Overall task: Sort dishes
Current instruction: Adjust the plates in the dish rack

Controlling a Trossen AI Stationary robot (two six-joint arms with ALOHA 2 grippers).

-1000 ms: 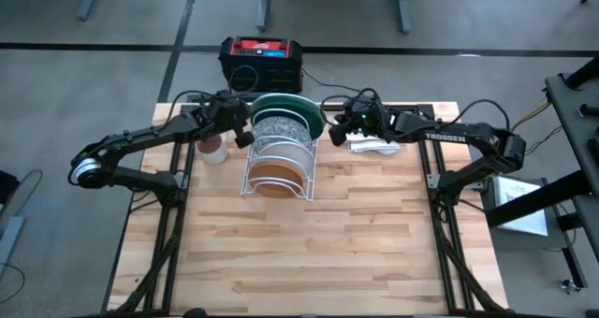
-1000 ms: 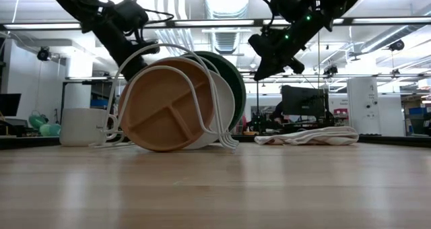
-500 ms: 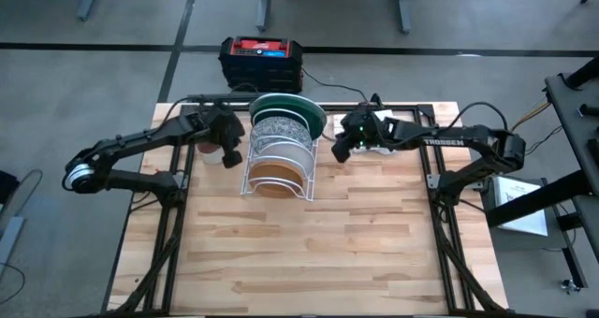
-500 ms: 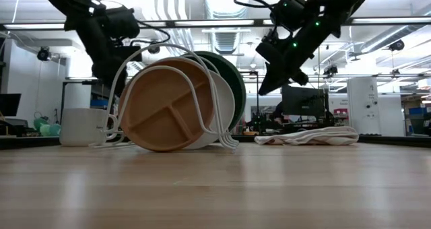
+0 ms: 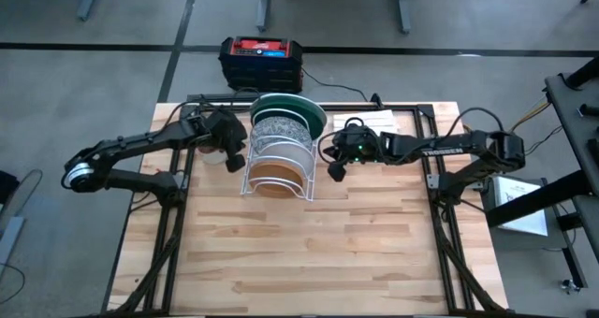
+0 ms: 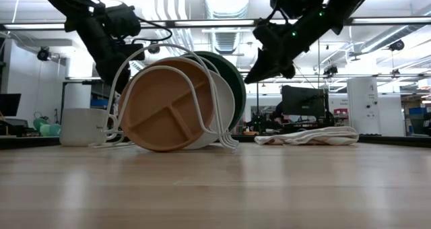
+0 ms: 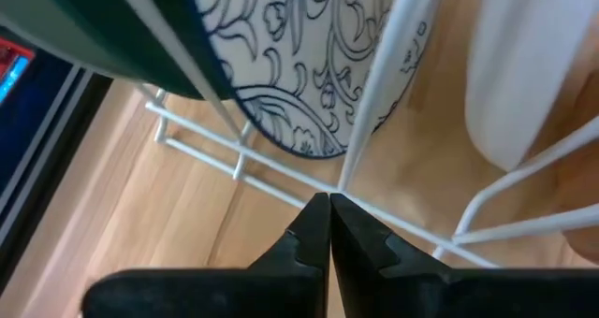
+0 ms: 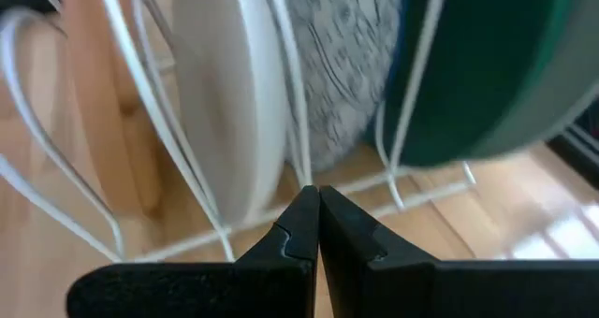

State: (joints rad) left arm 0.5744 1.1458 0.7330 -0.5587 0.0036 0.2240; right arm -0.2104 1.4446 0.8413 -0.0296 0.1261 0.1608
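A white wire rack (image 5: 249, 181) stands at the table's far middle with four plates upright in its slots. From far to near they are the dark green plate (image 5: 290, 106), the grey-speckled plate (image 5: 280, 128), the plain white plate (image 5: 281, 151) and the tan-brown plate (image 5: 275, 174). My left gripper (image 5: 235, 159) is shut and empty just left of the rack; in its wrist view the tips (image 7: 328, 210) point at the rack's base wires below the speckled plate (image 7: 299, 65). My right gripper (image 5: 332, 168) is shut and empty just right of the rack, its tips (image 8: 314, 206) pointing toward the white plate (image 8: 229, 93).
A white mug (image 6: 81, 126) stands left of the rack, behind my left arm. A folded white cloth (image 6: 310, 136) lies at the far right. A black and red box (image 5: 262, 62) sits beyond the far edge. The table's near half (image 5: 309, 252) is bare wood.
My left gripper has gone from the rack's far left corner toward the near edge, along the rack's left side. My right gripper has gone from beside the rack's far right corner toward the near edge, along the rack's right side. The plates and the rack have stayed put.
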